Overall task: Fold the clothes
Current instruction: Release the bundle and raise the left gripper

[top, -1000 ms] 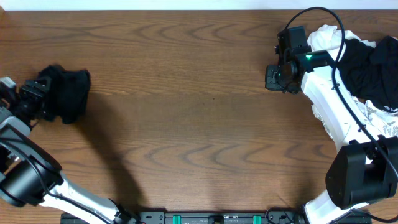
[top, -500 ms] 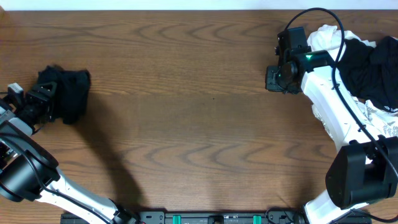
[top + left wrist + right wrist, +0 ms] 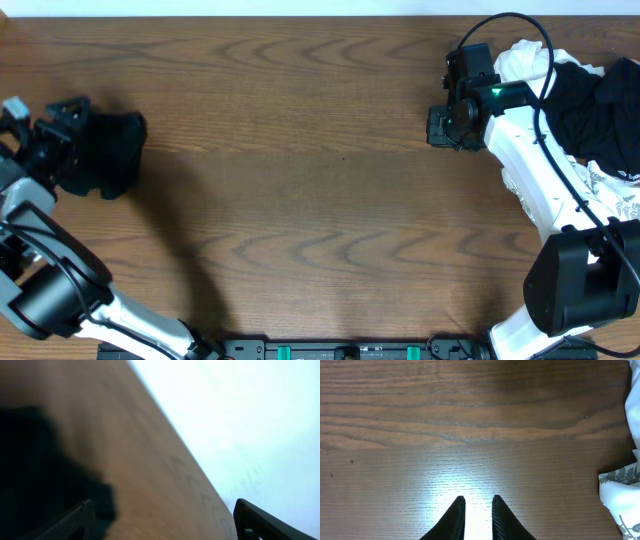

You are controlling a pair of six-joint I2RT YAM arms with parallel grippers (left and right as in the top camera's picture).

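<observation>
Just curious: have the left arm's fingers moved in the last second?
Yes. The left fingers moved toward the table's far edge, alongside the black garment.

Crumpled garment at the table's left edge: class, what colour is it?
The crumpled garment is black; the overhead view shows it best.

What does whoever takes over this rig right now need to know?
Left claw: open, at the far left of the table, right beside the black garment. The wrist view is blurred, but nothing shows between the fingers.
Right claw: fingers almost together, empty, over bare wood next to the pile of clothes at the right edge.
Done: nothing looks folded. The black garment lies bunched up, apart from the pile.
To do: spread and fold the black garment, then work through the pile (white, black and patterned pieces).
</observation>
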